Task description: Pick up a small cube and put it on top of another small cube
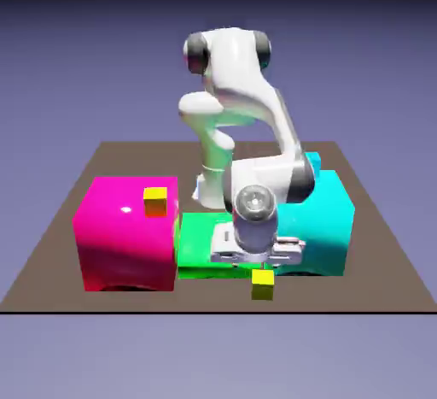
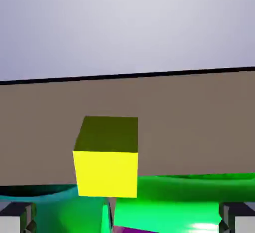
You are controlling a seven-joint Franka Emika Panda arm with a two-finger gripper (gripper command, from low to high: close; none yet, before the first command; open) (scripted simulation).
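1. The white Franka arm is bending low over the near edge of the brown table, its gripper hanging just above the small yellow-and-lime cube, apparently lining up for a pick.
2. The cube is sitting on the table in front of the green block, apart from the magenta block and the large cyan block; this open spot is likely leaving room for fingers on either side.
3. In the hand view, the cube is lying ahead, slightly left of centre, between the widely parted grey fingertips, which are gripping nothing.
4. An orange-sided small cube is resting atop the magenta block; the turquoise target cube is not showing clearly.
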